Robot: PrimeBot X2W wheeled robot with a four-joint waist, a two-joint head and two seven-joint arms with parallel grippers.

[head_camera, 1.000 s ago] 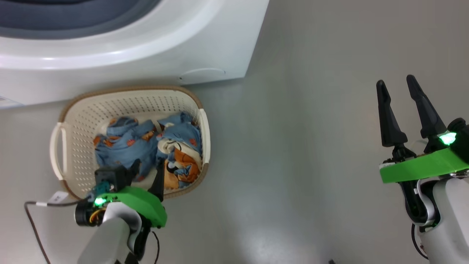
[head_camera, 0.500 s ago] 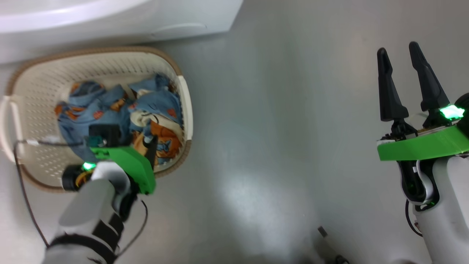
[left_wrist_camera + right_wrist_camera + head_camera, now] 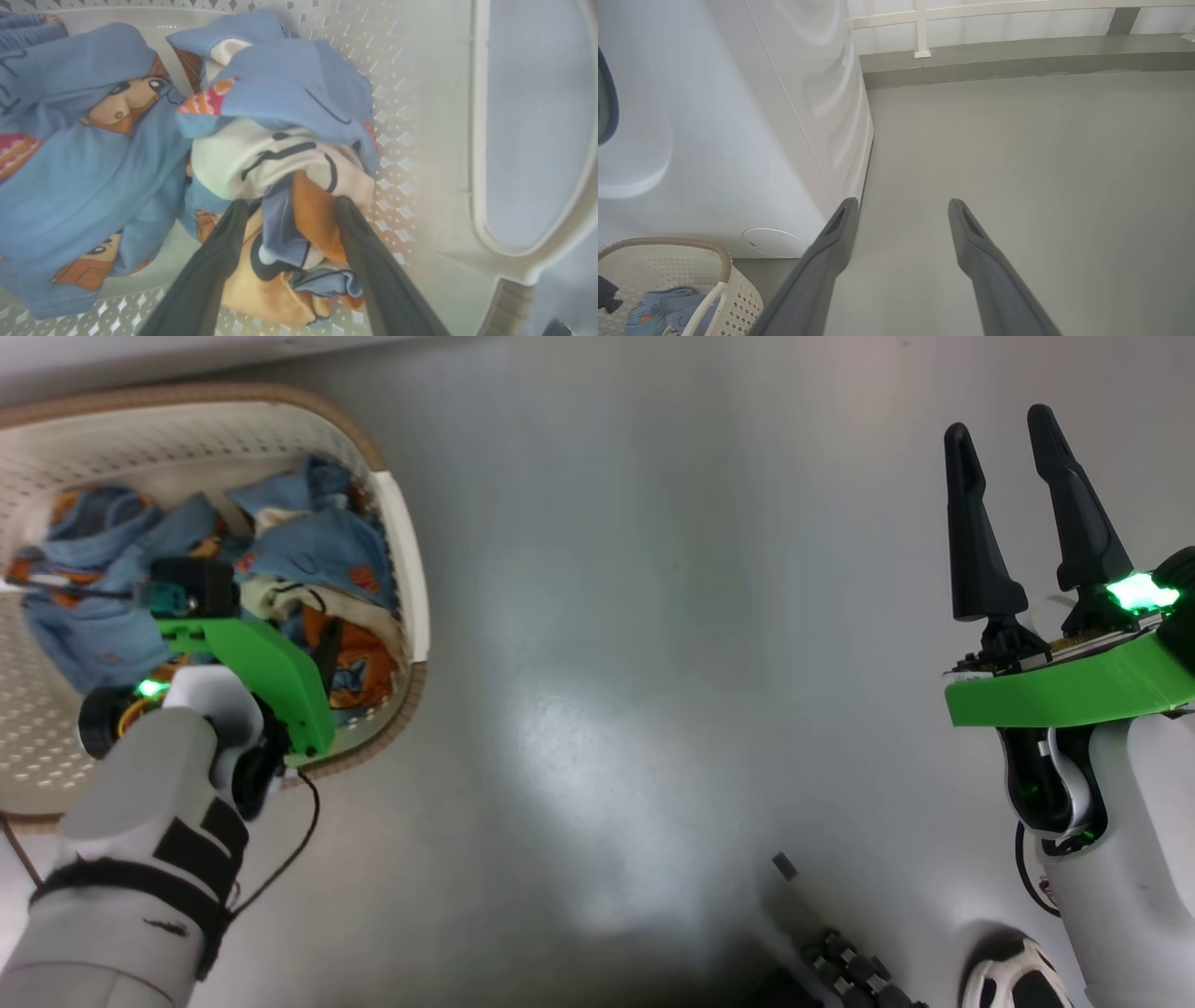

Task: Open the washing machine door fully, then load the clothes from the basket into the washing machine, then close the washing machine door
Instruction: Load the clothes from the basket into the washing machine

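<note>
The cream basket (image 3: 411,616) sits on the floor at the upper left of the head view, just below the white washing machine (image 3: 140,350). The light-blue clothes (image 3: 317,551) with orange and cream prints lie in it. My left gripper (image 3: 292,207) reaches down into the basket, open, its fingers straddling a bunched orange, cream and blue fold of the clothes (image 3: 303,219) close to the basket wall (image 3: 420,116). My right gripper (image 3: 999,425) hangs open over bare floor at the right, holding nothing. The washing machine door is out of view.
The washing machine's side (image 3: 714,140) and the basket rim (image 3: 724,261) stand left of my right gripper (image 3: 901,205). A grey ledge with a white rail (image 3: 1017,51) runs behind. My base and a wheel (image 3: 1008,980) sit at the bottom; a black cable (image 3: 280,859) dangles from the left arm.
The head camera has tilted down and turned, so the basket and machine slid up and left. My left gripper has sunk lower into the basket, onto the clothes. The right gripper has sunk lower too, still open.
</note>
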